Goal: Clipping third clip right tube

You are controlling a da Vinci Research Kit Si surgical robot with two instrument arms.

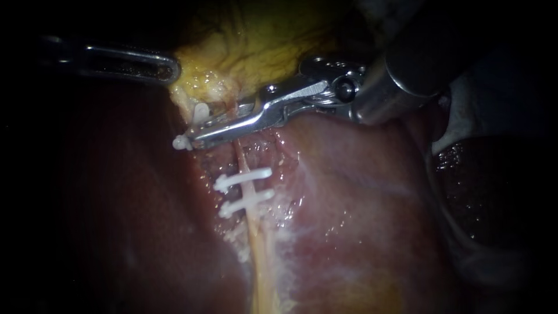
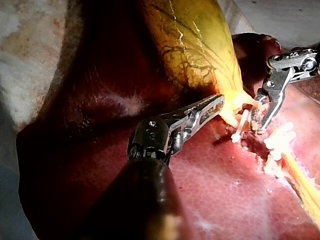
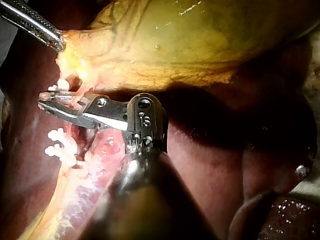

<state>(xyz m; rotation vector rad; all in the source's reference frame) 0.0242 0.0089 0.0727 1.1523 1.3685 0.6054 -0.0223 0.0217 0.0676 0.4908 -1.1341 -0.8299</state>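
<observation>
White clip [image 1: 181,141] sits gripped between right instrument's [image 1: 197,128] jaws.

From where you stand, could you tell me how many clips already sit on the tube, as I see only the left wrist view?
Observer: Two clips cross the tube, close together but apart; the endoscope view shows them plainly.
Operator: Is the tube inside my right instrument's jaws?
Observer: It seems so. The right wrist view shows the tube running up between those jaws, which stand apart and carry a white clip, not yet closed.
</observation>
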